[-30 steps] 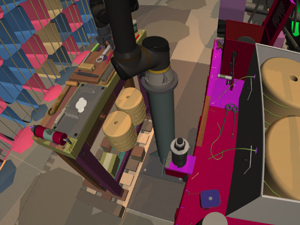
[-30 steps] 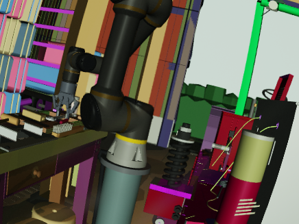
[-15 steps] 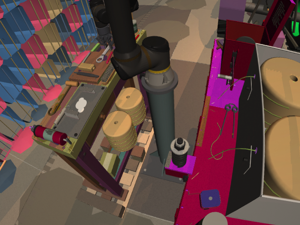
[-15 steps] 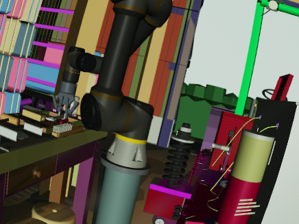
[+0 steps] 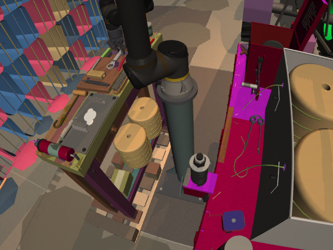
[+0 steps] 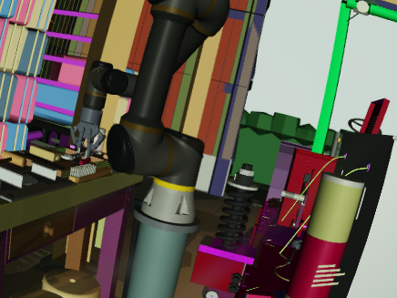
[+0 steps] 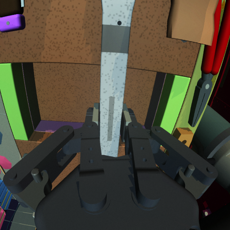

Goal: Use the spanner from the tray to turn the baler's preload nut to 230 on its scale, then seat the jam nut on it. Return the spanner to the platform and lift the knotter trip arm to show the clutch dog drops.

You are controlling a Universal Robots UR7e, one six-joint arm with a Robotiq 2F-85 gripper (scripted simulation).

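Note:
My gripper (image 7: 110, 117) (image 5: 120, 50) (image 6: 85, 151) is down at the far end of the workbench, closed on the handle of the silver spanner (image 7: 113, 90) (image 5: 114, 60). The spanner is held just above the brown tray (image 5: 103, 72) (image 7: 85, 55). Its ring end points away from the fingers. The preload nut (image 5: 199, 159) (image 6: 246, 169) sits on top of a black coil spring (image 5: 199, 175) (image 6: 234, 213) on a magenta block at the baler's near edge. The jam nut and the knotter trip arm I cannot pick out for certain.
The red and magenta baler deck (image 5: 242, 150) fills the right, with tan twine spools (image 5: 313, 134) in a grey box. Red-handled pliers (image 7: 211, 55) lie right of the spanner, a purple block (image 7: 11, 22) to its left. The arm's pedestal (image 5: 179, 131) stands between bench and baler.

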